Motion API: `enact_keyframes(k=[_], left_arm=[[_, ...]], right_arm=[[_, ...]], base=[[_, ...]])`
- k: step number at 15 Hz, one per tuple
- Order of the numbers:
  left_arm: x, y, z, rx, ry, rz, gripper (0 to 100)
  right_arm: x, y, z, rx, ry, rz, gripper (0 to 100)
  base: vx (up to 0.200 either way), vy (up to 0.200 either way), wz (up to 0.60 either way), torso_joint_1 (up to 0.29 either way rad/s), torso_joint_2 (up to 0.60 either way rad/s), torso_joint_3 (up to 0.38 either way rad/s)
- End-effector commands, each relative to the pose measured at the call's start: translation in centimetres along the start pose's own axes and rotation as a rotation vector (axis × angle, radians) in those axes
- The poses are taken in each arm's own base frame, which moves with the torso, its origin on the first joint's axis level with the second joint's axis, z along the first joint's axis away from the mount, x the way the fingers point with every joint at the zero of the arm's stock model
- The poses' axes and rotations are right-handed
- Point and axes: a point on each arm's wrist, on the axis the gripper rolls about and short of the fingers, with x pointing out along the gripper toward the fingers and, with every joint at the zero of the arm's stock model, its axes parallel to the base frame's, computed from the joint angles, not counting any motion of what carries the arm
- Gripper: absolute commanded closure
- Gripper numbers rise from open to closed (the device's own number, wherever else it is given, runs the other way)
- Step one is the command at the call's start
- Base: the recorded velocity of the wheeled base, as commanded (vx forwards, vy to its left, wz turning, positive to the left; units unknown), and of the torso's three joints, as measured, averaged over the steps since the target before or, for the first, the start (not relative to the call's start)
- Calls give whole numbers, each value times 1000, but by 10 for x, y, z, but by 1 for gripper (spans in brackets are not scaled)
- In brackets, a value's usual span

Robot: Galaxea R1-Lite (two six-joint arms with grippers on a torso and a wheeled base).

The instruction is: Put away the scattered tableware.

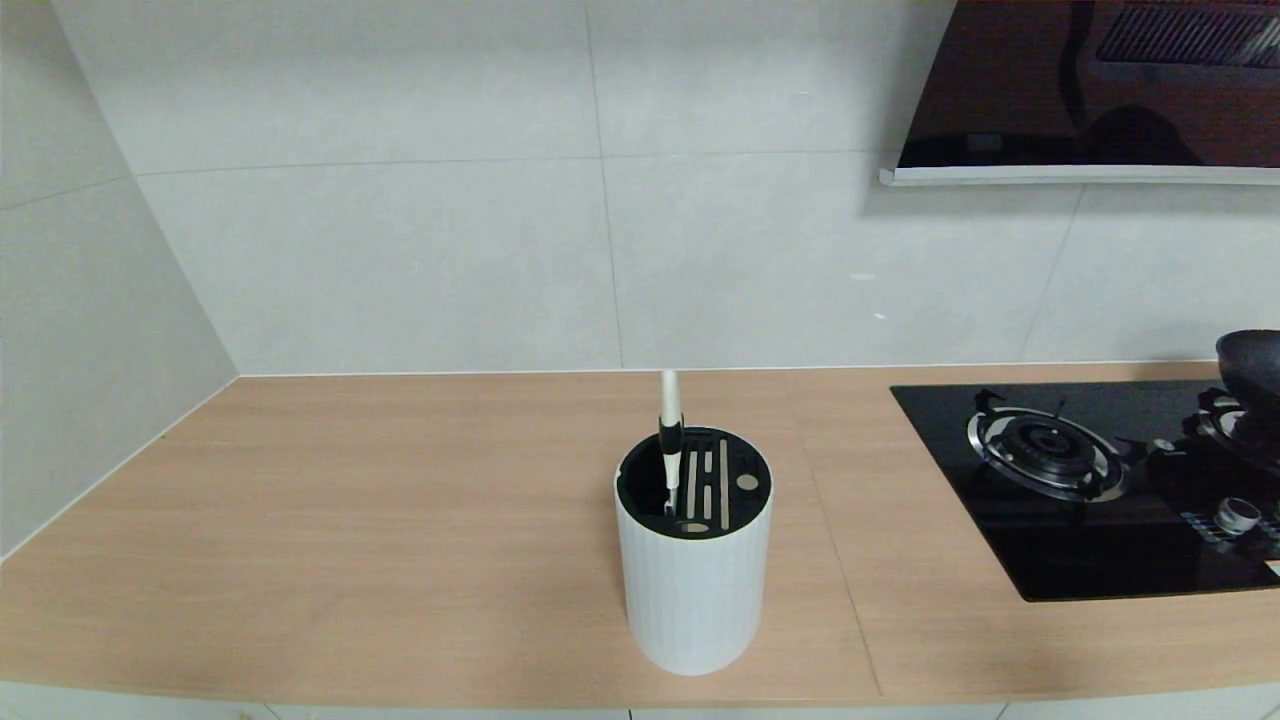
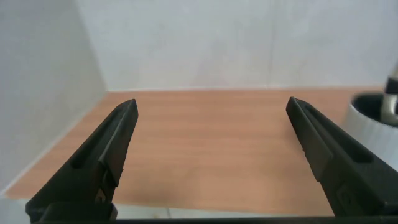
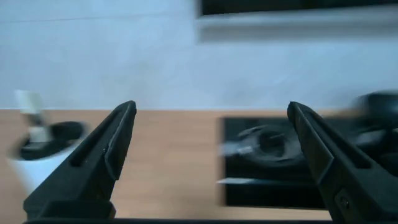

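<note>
A white ribbed cylindrical holder (image 1: 694, 585) with a black slotted top stands near the front edge of the wooden counter (image 1: 400, 520). One utensil with a white and black handle (image 1: 669, 430) stands upright in its left side. My left gripper (image 2: 211, 109) is open above the bare counter, with the holder (image 2: 373, 124) off to one side. My right gripper (image 3: 211, 112) is open too, with nothing between its fingers; the holder (image 3: 43, 155) and the utensil handle (image 3: 31, 109) lie to one side of it.
A black gas hob (image 1: 1090, 480) with metal burner rings is set into the counter at the right, a dark pot (image 1: 1250, 365) on its far burner. A range hood (image 1: 1090, 90) hangs above it. Tiled walls close the back and left.
</note>
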Motion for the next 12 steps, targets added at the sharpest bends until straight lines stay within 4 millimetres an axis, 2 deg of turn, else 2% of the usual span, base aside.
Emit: enact_keyframes(k=[1, 3, 4, 5, 6, 8, 9, 10, 12], left_arm=[[-17, 2, -2, -12, -78, 41, 0], [-18, -1, -4, -7, -81, 86, 0], [-22, -2, -9, 5, -84, 104, 0], [-28, -5, -20, 21, -95, 97, 0], [-25, -8, -35, 32, -61, 73, 0], [-15, -12, -66, 43, 29, 60, 0], [-10, -15, -87, 47, 59, 26, 0], [-6, -18, -103, 49, 48, -25, 0], [-6, -19, -105, 28, 58, -98, 0]], right_arm=[[-37, -1, -3, -41, -147, -80, 0], [-51, 4, -12, -62, -190, -97, 0], [-49, 5, -19, -61, -163, -101, 0], [-47, 5, -23, -54, -144, -116, 0], [-45, 6, -32, -32, -113, -114, 0], [-36, 10, -70, 29, 16, -91, 0], [-33, 13, -98, 64, 109, -57, 0], [-33, 15, -108, 83, 157, -21, 0], [-35, 16, -116, 108, 242, -8, 0]], base=[[0, 0, 0, 0, 0, 0], [0, 0, 0, 0, 0, 0], [0, 0, 0, 0, 0, 0], [0, 0, 0, 0, 0, 0], [0, 0, 0, 0, 0, 0], [0, 0, 0, 0, 0, 0], [0, 0, 0, 0, 0, 0], [0, 0, 0, 0, 0, 0], [0, 0, 0, 0, 0, 0]])
